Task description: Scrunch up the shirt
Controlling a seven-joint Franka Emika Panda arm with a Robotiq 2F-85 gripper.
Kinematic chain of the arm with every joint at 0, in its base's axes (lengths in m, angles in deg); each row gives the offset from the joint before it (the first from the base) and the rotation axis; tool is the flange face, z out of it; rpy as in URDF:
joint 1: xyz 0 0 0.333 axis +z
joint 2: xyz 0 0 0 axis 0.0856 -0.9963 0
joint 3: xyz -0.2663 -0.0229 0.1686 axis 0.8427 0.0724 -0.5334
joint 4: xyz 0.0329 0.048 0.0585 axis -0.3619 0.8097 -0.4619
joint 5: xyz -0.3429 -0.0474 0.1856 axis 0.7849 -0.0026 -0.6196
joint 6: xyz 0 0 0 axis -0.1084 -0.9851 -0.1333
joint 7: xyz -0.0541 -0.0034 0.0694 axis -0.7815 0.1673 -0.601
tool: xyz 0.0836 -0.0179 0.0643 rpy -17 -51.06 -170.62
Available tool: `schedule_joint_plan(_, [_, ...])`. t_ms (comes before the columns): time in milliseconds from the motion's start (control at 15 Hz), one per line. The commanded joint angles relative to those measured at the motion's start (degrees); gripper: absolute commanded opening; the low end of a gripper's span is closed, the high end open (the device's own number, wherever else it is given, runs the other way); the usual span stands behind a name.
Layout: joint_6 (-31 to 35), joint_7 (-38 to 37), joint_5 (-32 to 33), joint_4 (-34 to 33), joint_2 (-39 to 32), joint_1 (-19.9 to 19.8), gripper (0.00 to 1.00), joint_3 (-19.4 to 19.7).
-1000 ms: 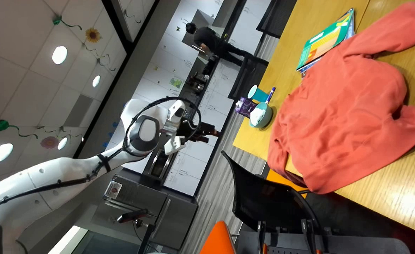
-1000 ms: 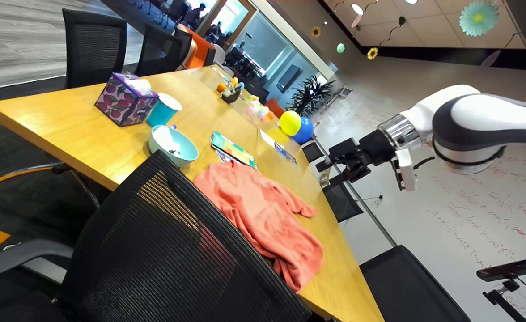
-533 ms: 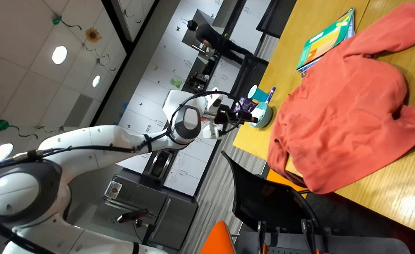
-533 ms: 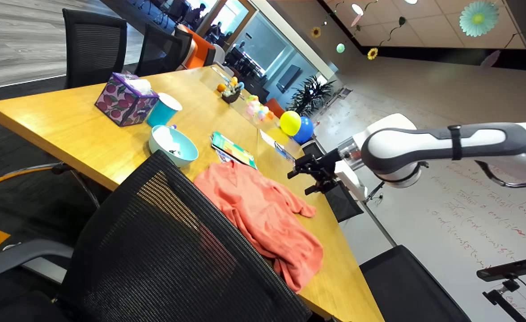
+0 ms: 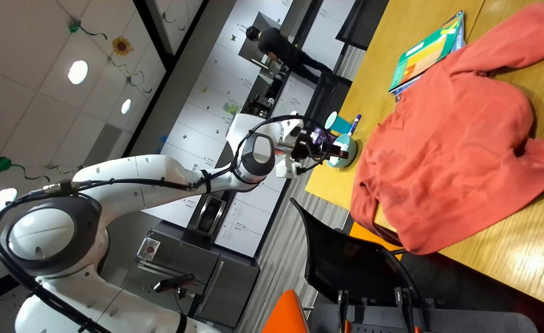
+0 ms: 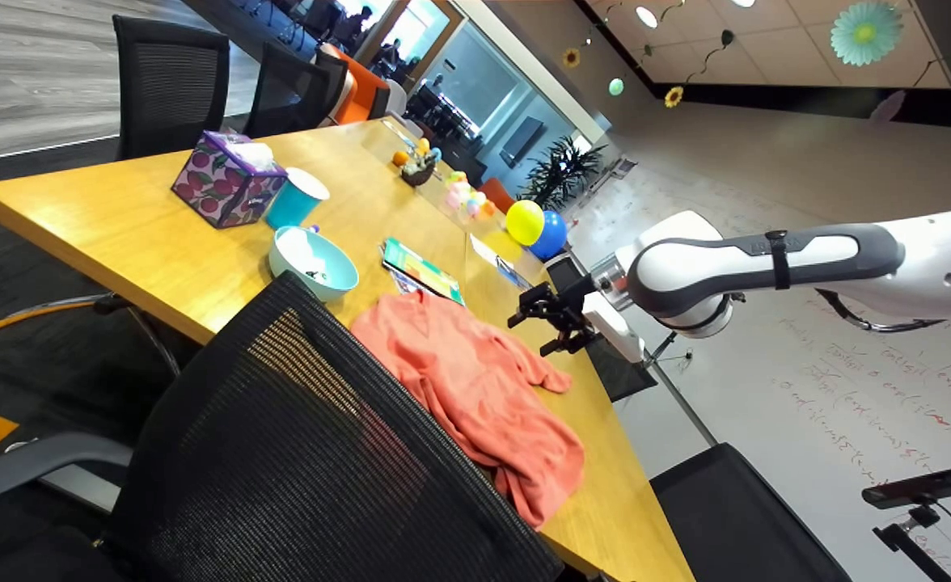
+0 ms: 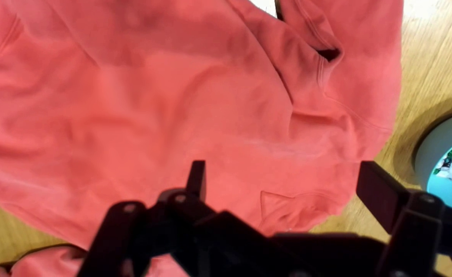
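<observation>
White arm (image 5: pixel 147 169), sharply bent, jaws spread wide, facing down toward the coral shirt (image 5: pixel 448 152)

The mesh chair (image 6: pixel 322 453) hides part of the shirt (image 6: pixel 471 384) from me in an exterior view, and I can't read the red handwriting (image 6: pixel 900 404). In an exterior view a sleeve (image 5: pixel 526 39) runs off the edge. In the wrist view the gripper (image 7: pixel 283 177) is blurred and the bowl (image 7: pixel 427 154) cut off.
</observation>
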Motion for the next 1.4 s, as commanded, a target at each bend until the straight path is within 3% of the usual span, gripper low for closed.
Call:
schedule_joint_plan(0, [-1.3,0.9,-2.6,-2.7,-2.5,0.6,1.00,1.4])
schedule_joint_plan(400, [-3.0,-3.0,-7.4,-15.1,-16.3,-0.3,1.00,5.9])
schedule_joint_plan(867, [-3.4,-14.8,-8.3,-27.6,-31.3,2.8,1.00,11.8])
schedule_joint_plan(1333, [-5.6,-20.8,-8.7,-33.9,-39.6,2.9,1.00,12.7])
